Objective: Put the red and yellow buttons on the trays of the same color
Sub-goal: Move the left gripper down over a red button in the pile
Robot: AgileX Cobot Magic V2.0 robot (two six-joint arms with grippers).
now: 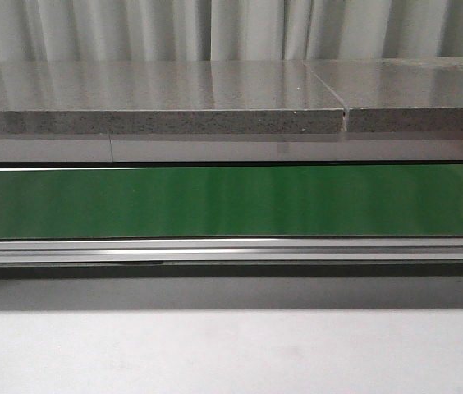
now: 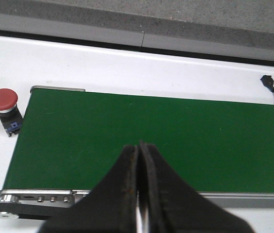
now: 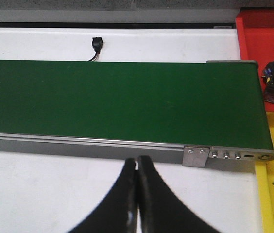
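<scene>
Hovering over the empty green belt (image 2: pixel 151 141), your left gripper (image 2: pixel 139 194) and right gripper (image 3: pixel 137 194) were both closed, holding nothing; one red button (image 2: pixel 3 104) waited off the belt's end; red tray (image 3: pixel 268 43) already held others.

left tool (image 2: pixel 139 184): both black fingers (image 2: pixel 122 189) pressed together, tips meeting w/ only a thin seam between, nothing held. right tool (image 3: pixel 137 189): same, fingers (image 3: pixel 151 199) closed flat against each other, nothing between. each shows only in its own wrist view, pointing fwd & tilted down. neither arm nor tool visible in front view.
</scene>
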